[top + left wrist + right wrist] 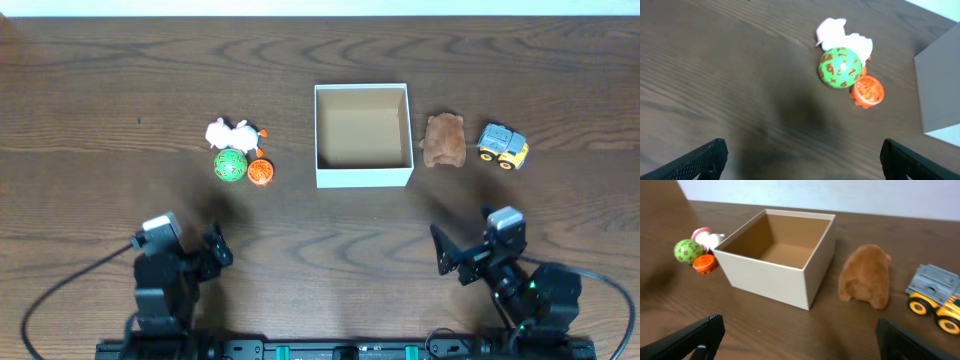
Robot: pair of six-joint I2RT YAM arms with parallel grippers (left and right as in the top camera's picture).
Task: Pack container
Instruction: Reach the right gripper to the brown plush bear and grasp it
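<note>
Wooden table [100,80], centre frame: light-looking, crushable square white cardboard container [362,176], best pinched at a wall; left gripper [802,157], right gripper [800,335] gape empty.

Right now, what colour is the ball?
The ball is green with orange-red marks, clearest in the left wrist view.

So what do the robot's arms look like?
The left arm and right arm are black and chunky, each with a pale grey block on its wrist. Thin black cables loop out behind them. The left gripper and right gripper have black fingers.
</note>
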